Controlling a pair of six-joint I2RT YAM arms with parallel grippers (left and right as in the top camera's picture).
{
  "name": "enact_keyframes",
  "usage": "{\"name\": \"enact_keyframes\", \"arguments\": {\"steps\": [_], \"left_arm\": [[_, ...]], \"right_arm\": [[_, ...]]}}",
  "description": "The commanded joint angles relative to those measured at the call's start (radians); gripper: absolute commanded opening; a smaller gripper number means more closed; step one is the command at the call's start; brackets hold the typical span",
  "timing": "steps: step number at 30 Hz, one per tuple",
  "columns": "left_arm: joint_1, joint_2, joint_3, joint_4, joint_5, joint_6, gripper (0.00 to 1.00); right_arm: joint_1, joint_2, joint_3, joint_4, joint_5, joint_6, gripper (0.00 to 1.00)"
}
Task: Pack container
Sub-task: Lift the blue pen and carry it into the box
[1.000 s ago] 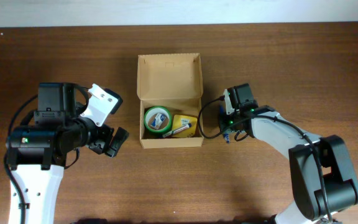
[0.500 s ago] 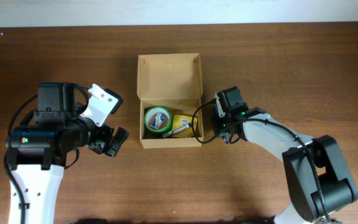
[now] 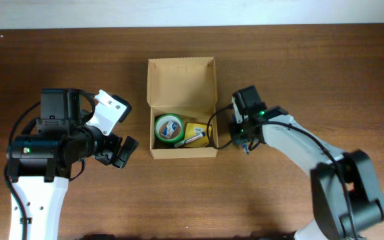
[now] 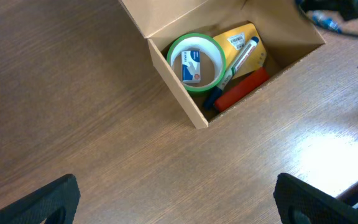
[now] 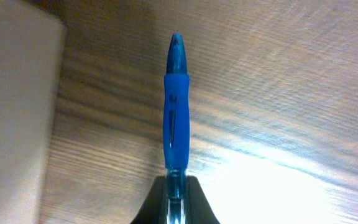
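Note:
The container point(image 3: 182, 83) is a tan cardboard box standing open mid-table, its lid flap laid back. Inside lie a green tape roll point(image 3: 169, 128), a small yellow box point(image 3: 197, 130) and markers point(image 4: 241, 89). My right gripper point(image 3: 241, 135) sits just right of the box's right wall point(image 5: 11, 112), low over the table. It is shut on a blue pen point(image 5: 176, 106), which sticks out ahead of the fingers above the wood. My left gripper point(image 3: 122, 152) hovers left of the box, open and empty, with only bare table between its fingertips point(image 4: 61, 196).
The green tape roll point(image 4: 196, 62) fills the box's left half, with a small white and blue item in its hole. A white marker point(image 4: 241, 56) lies across the yellow box point(image 4: 241, 40). Brown wooden table surrounds the box on all sides.
My right gripper has closed on the blue pen and shifted slightly towards the box's right wall. The left arm has not moved.

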Motion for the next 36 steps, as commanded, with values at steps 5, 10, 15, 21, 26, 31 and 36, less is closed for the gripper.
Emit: {"name": "enact_keyframes", "arguments": {"steps": [5, 10, 15, 21, 26, 31, 36], "left_arm": [[0.006, 0.003, 0.0, 0.002, -0.003, -0.009, 1.0], [0.006, 0.003, 0.0, 0.002, -0.003, -0.009, 1.0], [0.006, 0.003, 0.0, 0.002, -0.003, -0.009, 1.0], [0.006, 0.003, 0.0, 0.002, -0.003, -0.009, 1.0], [0.006, 0.003, 0.0, 0.002, -0.003, -0.009, 0.99], [0.006, 0.003, 0.0, 0.002, -0.003, -0.009, 1.0], [0.006, 0.003, 0.0, 0.002, -0.003, -0.009, 1.0]], "right_arm": [[0.013, -0.231, 0.142, -0.063, 0.073, 0.049, 0.04], [0.056, -0.345, 0.19, -0.019, 0.039, 0.015, 0.04], [0.131, -0.358, 0.192, 0.034, -0.069, -0.149, 0.04], [0.208, -0.277, 0.192, 0.031, -0.12, -0.306, 0.04], [0.258, -0.19, 0.192, 0.029, -0.248, -0.527, 0.04], [0.299, -0.112, 0.192, 0.027, -0.263, -0.673, 0.04], [0.326, -0.06, 0.192, 0.009, -0.283, -0.79, 0.04]]}}
